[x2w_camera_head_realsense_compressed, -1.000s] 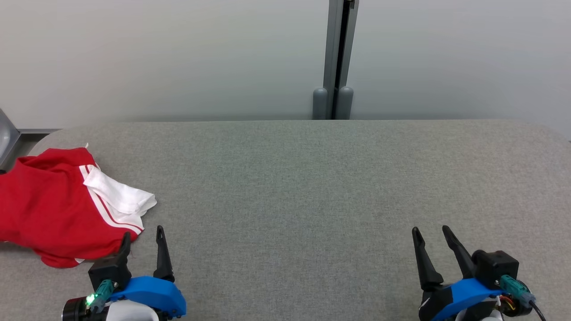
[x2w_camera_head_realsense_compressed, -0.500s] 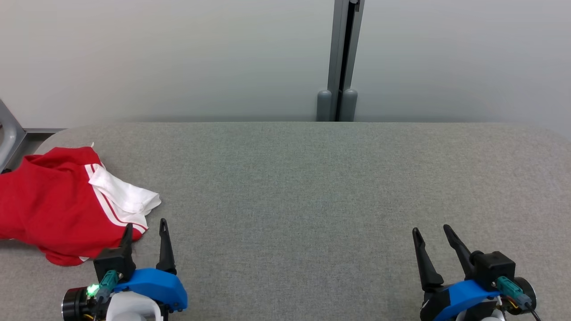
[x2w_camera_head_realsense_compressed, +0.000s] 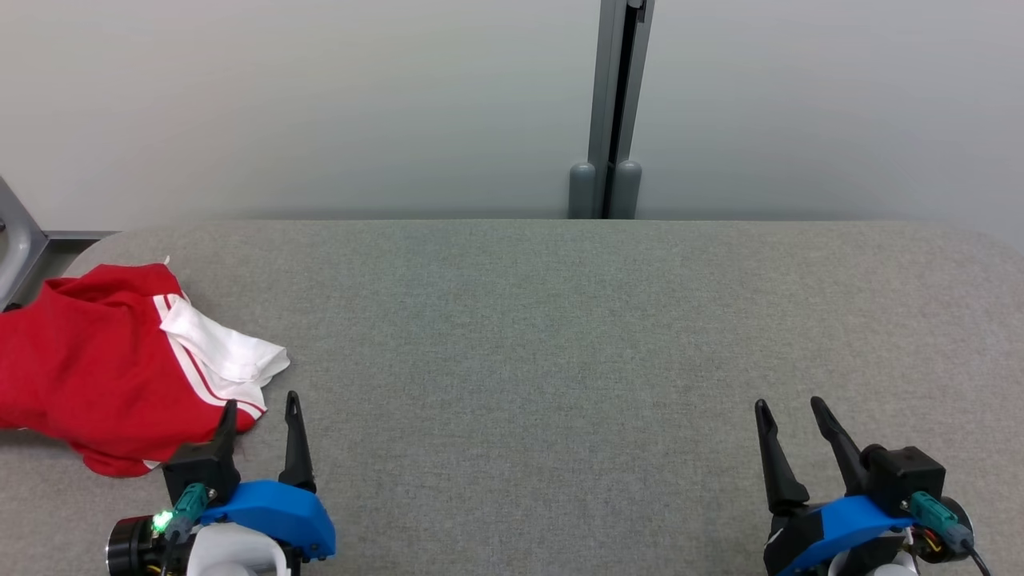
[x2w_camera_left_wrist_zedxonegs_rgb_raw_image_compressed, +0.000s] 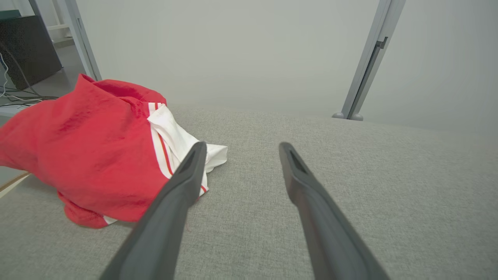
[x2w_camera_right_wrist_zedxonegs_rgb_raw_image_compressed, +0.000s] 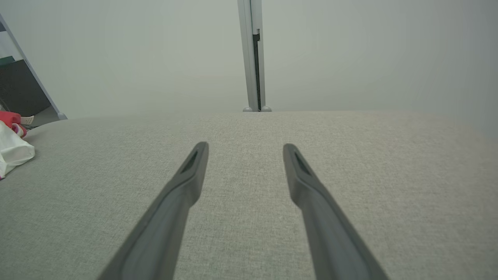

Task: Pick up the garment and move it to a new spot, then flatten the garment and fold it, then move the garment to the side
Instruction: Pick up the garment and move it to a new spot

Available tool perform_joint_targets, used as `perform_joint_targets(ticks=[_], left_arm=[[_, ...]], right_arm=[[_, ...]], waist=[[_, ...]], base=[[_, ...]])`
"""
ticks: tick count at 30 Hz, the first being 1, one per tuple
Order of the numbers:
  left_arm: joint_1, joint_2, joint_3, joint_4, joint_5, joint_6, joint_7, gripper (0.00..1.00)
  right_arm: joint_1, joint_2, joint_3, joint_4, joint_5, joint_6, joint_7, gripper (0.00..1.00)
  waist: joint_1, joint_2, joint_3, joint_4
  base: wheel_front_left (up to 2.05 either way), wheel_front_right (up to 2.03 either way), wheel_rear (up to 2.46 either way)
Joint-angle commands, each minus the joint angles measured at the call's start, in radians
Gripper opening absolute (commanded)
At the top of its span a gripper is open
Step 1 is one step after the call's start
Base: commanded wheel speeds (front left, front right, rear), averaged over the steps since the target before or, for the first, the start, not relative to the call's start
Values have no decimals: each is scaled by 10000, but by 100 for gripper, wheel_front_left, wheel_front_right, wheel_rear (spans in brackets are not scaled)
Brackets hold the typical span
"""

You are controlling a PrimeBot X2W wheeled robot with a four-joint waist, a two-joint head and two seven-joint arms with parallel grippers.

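Head view showed a broad grey cloth-covered worktop (x2w_camera_head_realsense_compressed: pixel 560 336) with rounded far corners, and a pale wall (x2w_camera_head_realsense_compressed: pixel 320 104) rising behind its far edge. A red garment (x2w_camera_head_realsense_compressed: pixel 96 376) with white stripes and a white panel lay crumpled at the worktop's left end. A grey upright post (x2w_camera_head_realsense_compressed: pixel 614 104) stood against the wall just past the worktop's far edge, a little right of its middle. The left gripper (x2w_camera_head_realsense_compressed: pixel 262 400) hovered over the worktop's near left part, fingers spread wide and holding nothing. Its outer finger was just beside the garment's near hem, and contact could not be told. The right gripper (x2w_camera_head_realsense_compressed: pixel 789 402) sat over the worktop's near right part, fingers likewise wide apart and empty, well apart from the garment.
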Motion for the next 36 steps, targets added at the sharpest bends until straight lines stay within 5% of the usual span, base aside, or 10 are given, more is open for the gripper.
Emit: perform_joint_targets(ticks=[1, 21, 36], left_arm=[[32, 74, 6, -62, -7, 62, 8, 100], [122, 246, -185, -395, -33, 250, -19, 100], [290, 609, -156, -427, -20, 423, -503, 100]], right_arm=[[-87, -59, -18, -68, -44, 24, -52, 100], [74, -58, -46, -193, 89, 24, -46, 100], [-36, -59, 421, -84, 427, 24, -45, 100]], waist=[[0, 0, 0, 3], [0, 0, 30, 174], [0, 0, 53, 1677]], base=[[0, 0, 0], [0, 0, 0], [0, 0, 0]])
